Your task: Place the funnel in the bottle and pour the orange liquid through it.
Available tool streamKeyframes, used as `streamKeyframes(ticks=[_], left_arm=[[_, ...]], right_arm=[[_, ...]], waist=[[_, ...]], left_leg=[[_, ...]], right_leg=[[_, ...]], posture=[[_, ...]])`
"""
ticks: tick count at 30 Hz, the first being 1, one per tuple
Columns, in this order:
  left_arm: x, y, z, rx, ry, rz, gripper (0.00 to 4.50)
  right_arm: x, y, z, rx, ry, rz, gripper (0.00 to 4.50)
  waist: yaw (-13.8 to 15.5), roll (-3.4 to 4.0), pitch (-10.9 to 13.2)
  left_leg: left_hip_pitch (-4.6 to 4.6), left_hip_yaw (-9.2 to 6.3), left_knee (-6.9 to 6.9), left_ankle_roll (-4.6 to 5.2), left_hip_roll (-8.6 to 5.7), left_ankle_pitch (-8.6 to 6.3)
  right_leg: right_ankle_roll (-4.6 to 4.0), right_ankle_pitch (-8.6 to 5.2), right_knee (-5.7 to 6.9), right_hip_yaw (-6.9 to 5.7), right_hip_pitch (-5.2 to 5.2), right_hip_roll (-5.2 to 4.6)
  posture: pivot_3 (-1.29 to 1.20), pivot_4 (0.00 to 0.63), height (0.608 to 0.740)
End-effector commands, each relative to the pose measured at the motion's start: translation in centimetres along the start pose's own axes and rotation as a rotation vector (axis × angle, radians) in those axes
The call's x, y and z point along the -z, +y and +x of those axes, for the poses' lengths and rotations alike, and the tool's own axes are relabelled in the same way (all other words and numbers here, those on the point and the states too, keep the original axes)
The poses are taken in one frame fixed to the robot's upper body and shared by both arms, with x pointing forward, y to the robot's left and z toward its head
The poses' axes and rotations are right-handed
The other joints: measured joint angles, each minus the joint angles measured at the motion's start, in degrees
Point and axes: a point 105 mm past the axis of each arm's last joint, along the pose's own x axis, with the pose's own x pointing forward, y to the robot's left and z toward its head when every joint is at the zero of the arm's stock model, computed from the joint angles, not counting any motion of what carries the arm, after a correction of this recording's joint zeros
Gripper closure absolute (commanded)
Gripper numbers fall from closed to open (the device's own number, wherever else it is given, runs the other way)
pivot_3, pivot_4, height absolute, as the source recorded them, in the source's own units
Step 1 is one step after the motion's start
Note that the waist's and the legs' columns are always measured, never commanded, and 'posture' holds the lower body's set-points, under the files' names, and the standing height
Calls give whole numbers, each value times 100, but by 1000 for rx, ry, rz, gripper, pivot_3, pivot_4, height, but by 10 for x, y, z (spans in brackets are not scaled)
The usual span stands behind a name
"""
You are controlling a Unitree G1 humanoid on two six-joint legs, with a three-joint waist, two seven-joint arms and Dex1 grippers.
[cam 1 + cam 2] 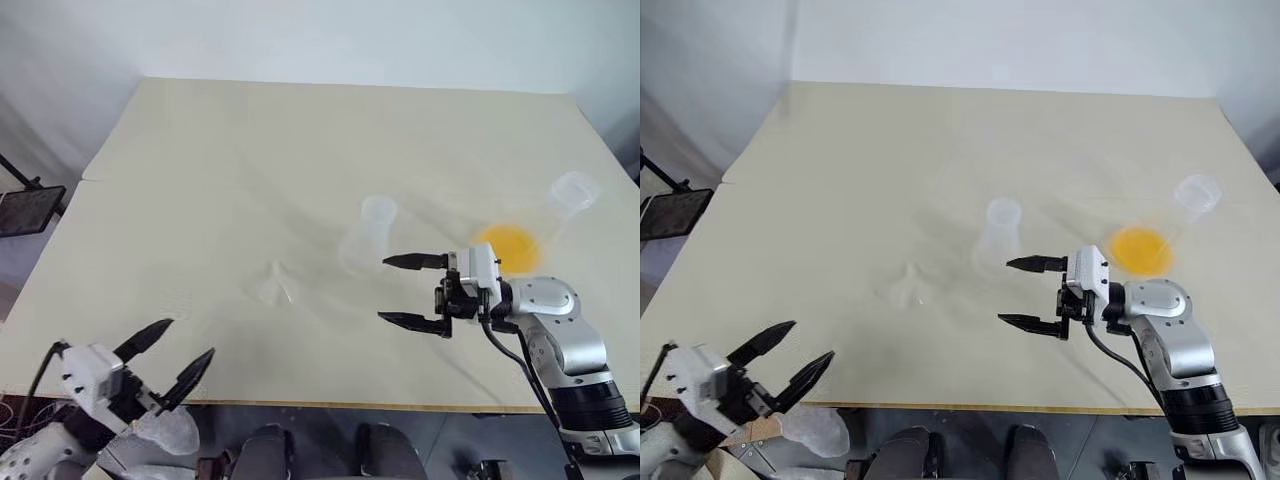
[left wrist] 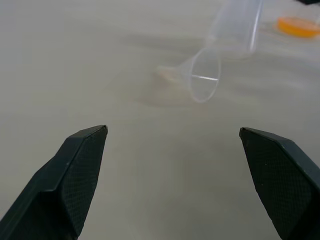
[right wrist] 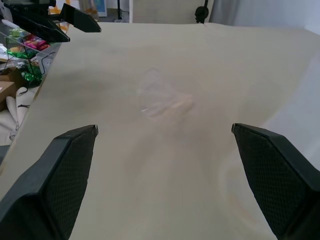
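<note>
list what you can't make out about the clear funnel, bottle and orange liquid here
- Small see-through plastic funnel: a faint smudge in the head views, stem direction unreadable.
- Clear flask-shaped bottle: base partly behind the right gripper; cut by the left wrist view's top edge.
- Orange liquid: its clear vessel's outline too faint.

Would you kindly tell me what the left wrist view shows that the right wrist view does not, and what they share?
Left wrist view alone: the orange liquid farther off. Right wrist view alone: the open right gripper and clutter past the table's edge. Both: the funnel lying on the cream table, the bottle, and the open left gripper.
</note>
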Motion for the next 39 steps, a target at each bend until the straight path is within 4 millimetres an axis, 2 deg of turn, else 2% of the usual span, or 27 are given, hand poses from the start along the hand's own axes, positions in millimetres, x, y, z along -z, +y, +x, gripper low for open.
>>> streamKeyframes(ticks=[1, 5, 10, 14, 20, 23, 25, 30, 31, 32, 34, 35, 36, 38, 39], left_arm=[[-6, -10, 25, 35, -14, 37, 7], [-2, 7, 53, -37, -34, 38, 7], [6, 5, 95, 34, -34, 16, 7], [10, 1, 117, 79, -27, 5, 7], [16, 10, 127, 39, 4, 37, 7], [20, 22, 124, -24, 23, 58, 578], [19, 25, 123, -35, 15, 49, 1166], [9, 20, 122, 7, -30, 7, 2557], [6, 19, 121, 12, -40, -8, 2557], [5, 19, 121, 15, -46, -17, 3016], [4, 18, 118, 43, -36, -20, 3432], [2, 19, 116, 49, -34, -25, 3789], [0, 20, 115, 58, -35, -29, 3880], [-8, 26, 114, 75, -46, -31, 4422], [-11, 29, 113, 88, -47, -20, 4476]], right_arm=[[-7, -2, -5, 28, -7, -43, 0], [-7, -1, -6, 60, -8, -45, 0], [-6, 3, -6, 106, -15, -42, 0], [-5, 8, -3, 122, -20, -42, 0], [-6, 8, -3, 153, -24, -50, 0], [-6, 7, -4, 168, -22, -53, 0], [-5, 7, -4, 178, -23, -55, 0], [-3, 10, -6, 183, -16, -54, 0], [-3, 10, -7, 186, -15, -55, 0], [-3, 10, -7, 188, -14, -55, 0], [-3, 7, -12, 209, -6, -60, 0], [-3, 7, -14, 220, -3, -61, 0], [-3, 7, -17, 228, 3, -62, 0], [1, 12, -20, 218, 39, -79, 0], [2, 14, -22, 223, 45, -79, 0]], waist=[[-3, 1, 0], [0, 4, -2], [13, 4, -3], [29, 4, -2], [29, 4, -2], [44, 4, -2], [48, 4, -2], [49, 4, -2], [49, 4, -2], [49, 4, -2], [49, 4, -2], [48, 4, -2], [48, 4, -2], [49, 4, -2], [49, 4, -2]], left_leg=[[0, 2, 0, 0, 0, 0], [2, 6, 0, 0, -2, 0], [1, 11, 1, -1, -9, 0], [-1, 21, 3, -2, -13, 1], [-1, 27, 3, -3, -13, 1], [-1, 26, 3, -3, -12, 1], [-2, 26, 3, -3, -12, 1], [-2, 26, 3, -2, -10, 1], [-2, 26, 3, -2, -10, 1], [-2, 26, 3, -3, -10, 1], [-2, 26, 3, -2, -9, 1], [-2, 26, 3, -2, -9, 1], [-2, 25, 3, -2, -7, 1], [-2, 25, 3, -3, -7, 1], [-2, 25, 3, -2, -7, 1]], right_leg=[[0, 0, 1, 1, 0, 0], [0, 0, 2, 0, -2, 3], [1, 1, 6, -2, -6, 4], [1, 1, 6, -1, -11, 9], [1, 1, 7, 1, -16, 11], [1, 1, 7, 1, -17, 11], [1, 1, 7, 1, -16, 10], [1, 1, 7, 0, -16, 9], [2, 1, 7, 0, -16, 9], [1, 1, 6, 1, -16, 8], [2, 1, 6, 1, -16, 7], [2, 1, 6, 1, -16, 7], [2, 1, 7, 1, -16, 7], [2, 1, 7, 1, -16, 7], [2, 1, 7, 1, -16, 7]], posture=[[0, 150, 740], [0, 150, 740], [0, 150, 740], [0, 150, 740], [0, 150, 740], [0, 150, 740], [0, 150, 740], [0, 150, 740], [0, 150, 740], [0, 150, 740], [0, 150, 740], [0, 150, 740], [0, 150, 740], [0, 150, 740], [0, 150, 740]])
